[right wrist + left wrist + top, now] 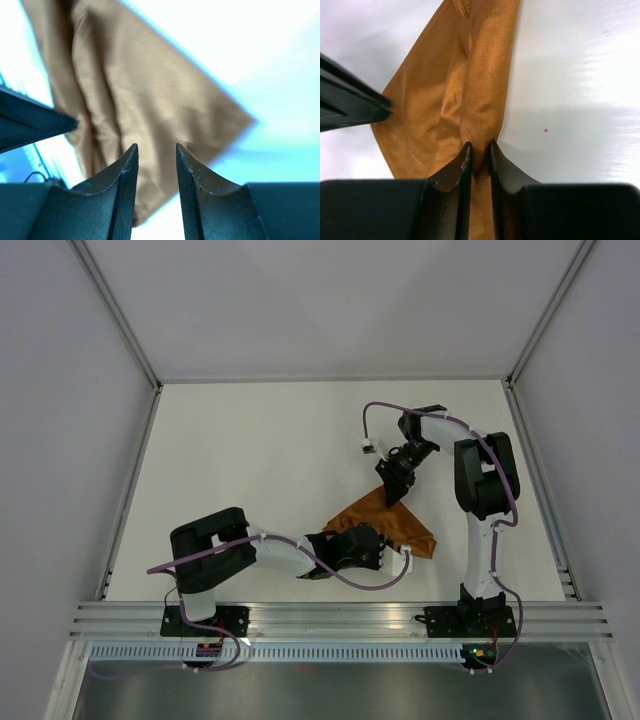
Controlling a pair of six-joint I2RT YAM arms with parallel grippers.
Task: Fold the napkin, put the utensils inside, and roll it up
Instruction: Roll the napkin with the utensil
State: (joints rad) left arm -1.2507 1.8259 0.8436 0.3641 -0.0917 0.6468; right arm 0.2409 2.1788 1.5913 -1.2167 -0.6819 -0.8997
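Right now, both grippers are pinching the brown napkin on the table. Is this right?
Not quite. Only the left gripper pinches the napkin. The right gripper is open above it with nothing between its fingers, as the right wrist view shows.

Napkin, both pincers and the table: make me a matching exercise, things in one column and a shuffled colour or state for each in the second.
Things:
1. napkin
2. left pincer
3. right pincer
4. table

Colours or states:
A. jaws apart, nothing between them
B. plain white
C. rust-brown, creased
D. closed on a raised fold of the napkin

Pairs: 1-C, 2-D, 3-A, 4-B
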